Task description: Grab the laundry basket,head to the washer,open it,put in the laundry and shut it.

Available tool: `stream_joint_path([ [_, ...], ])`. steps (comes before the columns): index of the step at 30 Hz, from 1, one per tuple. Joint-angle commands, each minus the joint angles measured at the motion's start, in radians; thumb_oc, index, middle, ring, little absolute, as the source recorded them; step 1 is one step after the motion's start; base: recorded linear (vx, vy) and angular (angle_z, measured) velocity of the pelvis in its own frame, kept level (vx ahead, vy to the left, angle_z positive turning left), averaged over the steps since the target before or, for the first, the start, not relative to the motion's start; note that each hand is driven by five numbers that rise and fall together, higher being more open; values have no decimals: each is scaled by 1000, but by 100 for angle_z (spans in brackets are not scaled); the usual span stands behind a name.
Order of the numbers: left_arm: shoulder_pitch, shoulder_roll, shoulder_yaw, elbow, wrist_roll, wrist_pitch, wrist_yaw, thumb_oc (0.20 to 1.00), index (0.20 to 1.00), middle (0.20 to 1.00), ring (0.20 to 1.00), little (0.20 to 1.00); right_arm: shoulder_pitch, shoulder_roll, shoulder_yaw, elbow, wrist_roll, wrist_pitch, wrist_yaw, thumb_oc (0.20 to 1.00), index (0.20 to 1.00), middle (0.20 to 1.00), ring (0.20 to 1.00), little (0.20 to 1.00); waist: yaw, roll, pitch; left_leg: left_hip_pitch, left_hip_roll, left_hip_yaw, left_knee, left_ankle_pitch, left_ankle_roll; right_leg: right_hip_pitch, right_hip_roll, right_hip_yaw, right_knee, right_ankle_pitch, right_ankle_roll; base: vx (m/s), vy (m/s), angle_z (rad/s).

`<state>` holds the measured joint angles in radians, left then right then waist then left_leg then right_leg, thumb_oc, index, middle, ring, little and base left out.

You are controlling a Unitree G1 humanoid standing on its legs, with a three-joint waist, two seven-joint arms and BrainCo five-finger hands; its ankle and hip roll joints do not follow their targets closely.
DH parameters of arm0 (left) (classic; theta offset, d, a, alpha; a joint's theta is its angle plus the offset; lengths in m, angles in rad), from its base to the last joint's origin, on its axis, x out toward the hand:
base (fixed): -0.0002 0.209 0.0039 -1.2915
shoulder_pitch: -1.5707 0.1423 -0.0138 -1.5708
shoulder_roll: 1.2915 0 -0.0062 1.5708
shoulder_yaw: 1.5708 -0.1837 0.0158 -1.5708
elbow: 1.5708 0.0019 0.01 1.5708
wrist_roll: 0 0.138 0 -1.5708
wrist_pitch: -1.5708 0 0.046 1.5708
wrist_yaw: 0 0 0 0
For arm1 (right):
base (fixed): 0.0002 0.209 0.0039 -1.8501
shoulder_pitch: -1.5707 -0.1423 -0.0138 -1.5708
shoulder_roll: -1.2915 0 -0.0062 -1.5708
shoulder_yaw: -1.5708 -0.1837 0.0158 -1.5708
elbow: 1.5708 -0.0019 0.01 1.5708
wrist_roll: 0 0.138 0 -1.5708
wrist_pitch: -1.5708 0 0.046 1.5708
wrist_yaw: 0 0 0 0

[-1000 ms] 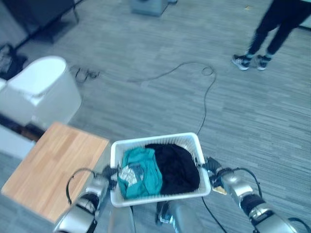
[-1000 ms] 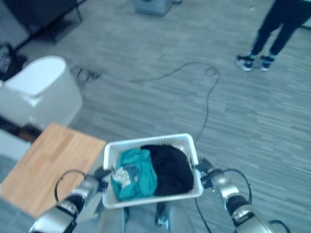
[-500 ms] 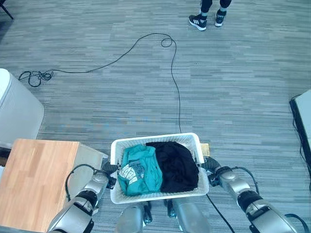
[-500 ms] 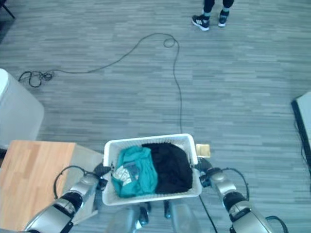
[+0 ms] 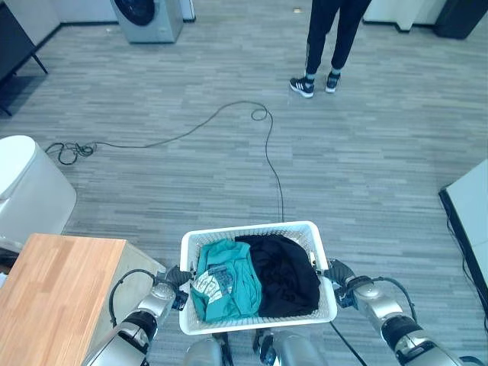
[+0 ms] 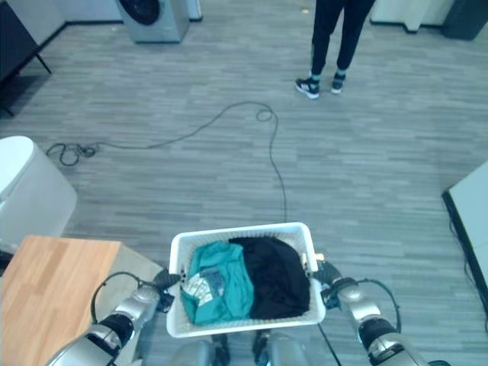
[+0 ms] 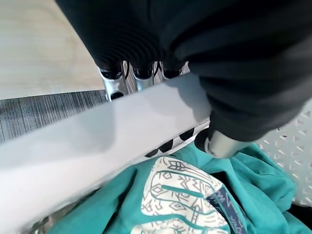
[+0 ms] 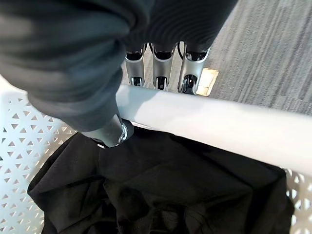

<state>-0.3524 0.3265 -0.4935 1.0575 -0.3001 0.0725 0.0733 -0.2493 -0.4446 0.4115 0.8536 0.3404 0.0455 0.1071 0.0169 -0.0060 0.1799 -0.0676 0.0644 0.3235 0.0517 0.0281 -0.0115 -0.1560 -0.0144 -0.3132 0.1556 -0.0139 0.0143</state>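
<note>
**Basket held over a grey plank floor**

Grey plank floor (image 5: 381,168) runs across the room, with a thin black cable (image 5: 263,145) trailing over it well ahead of both hands. Far beyond the left hand (image 5: 169,288), at the room's far end, stands the washer (image 5: 149,17). Far ahead of the right hand (image 5: 345,284) a person (image 5: 329,42) in dark trousers and sneakers stands on the floor.

The white basket (image 5: 252,231) hangs between the two hands, clear of the floor. The left hand grips the rim at its end: in the left wrist view its fingers (image 7: 139,80) curl down the outside of the rim while the thumb (image 7: 222,144) hooks over on the inside. The right hand clamps the opposite rim the same way, fingers (image 8: 161,68) wrapped on the outside, thumb (image 8: 109,134) pressed inside against the perforated wall.

Inside the basket a teal garment (image 5: 225,278) with a white printed patch lies at the left hand's end, just under its thumb. A black garment (image 5: 286,271) fills the right hand's end, touching the teal one along the middle.

A wooden desk (image 5: 49,293) sits just outside the left hand, and past it, farther out, a rounded white bin (image 5: 30,191). Well out beyond the right hand a pale cabinet corner (image 5: 469,206) shows.
</note>
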Motion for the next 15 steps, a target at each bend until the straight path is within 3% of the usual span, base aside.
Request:
stream_joint_path([
  [1, -77, -82, 15, -18, -13, -79, -85, 200, 200, 200, 200, 200, -10, 80, -22, 11, 58, -21, 43, 200, 200, 200, 200, 200, -1, -23, -10, -23, -45, 23, 54, -37, -12, 77, -58, 96, -103, 59, 126, 42, 71, 2],
  [5, -56, -78, 38, -9, -23, -83, -78, 200, 200, 200, 200, 200, -3, 91, -29, 51, 59, -21, 40, 200, 200, 200, 200, 200, -10, -22, -20, -10, -51, 52, 38, -42, -7, 67, -57, 121, -108, 71, 132, 35, 89, -12],
  [7, -32, -76, 59, -3, -34, -89, -72, 200, 200, 200, 200, 200, -8, 100, -35, 81, 61, -20, 38, 200, 200, 200, 200, 200, -15, -19, -21, 0, -52, 84, 18, -44, -3, 57, -64, 136, -118, 94, 154, -5, 113, -46],
  [8, -6, -74, 78, -3, -53, -94, -66, 200, 200, 200, 200, 200, -9, 110, -49, 107, 101, -18, 44, 200, 200, 200, 200, 200, -3, -11, -28, 14, -53, 121, -28, -28, -3, 42, -78, 132, -120, 123, 181, -9, 152, -65],
  [10, 1, -71, 88, 13, -57, -95, -58, 200, 200, 200, 200, 200, -22, 136, -81, 147, 216, -14, 49, 200, 200, 200, 200, 200, 4, -6, -30, 22, -42, 153, -65, -4, -9, 6, -106, 75, -83, 153, 194, 15, 121, -86],
  [11, -2, -70, 88, 14, -55, -92, -59, 200, 200, 200, 200, 200, -27, 141, -74, 161, 192, -16, 53, 200, 200, 200, 200, 200, 15, 1, -32, 42, -33, 155, -78, -17, -18, 23, -124, 7, -59, 116, 204, 64, 81, -117],
  [15, -3, -61, 85, 46, -49, -89, -67, 200, 200, 200, 200, 200, -10, 124, -57, 191, 123, -21, 60, 200, 200, 200, 200, 200, -12, -2, -49, 61, -43, 120, -82, -16, -18, 45, -92, 57, -81, 78, 165, 111, -25, -34],
])
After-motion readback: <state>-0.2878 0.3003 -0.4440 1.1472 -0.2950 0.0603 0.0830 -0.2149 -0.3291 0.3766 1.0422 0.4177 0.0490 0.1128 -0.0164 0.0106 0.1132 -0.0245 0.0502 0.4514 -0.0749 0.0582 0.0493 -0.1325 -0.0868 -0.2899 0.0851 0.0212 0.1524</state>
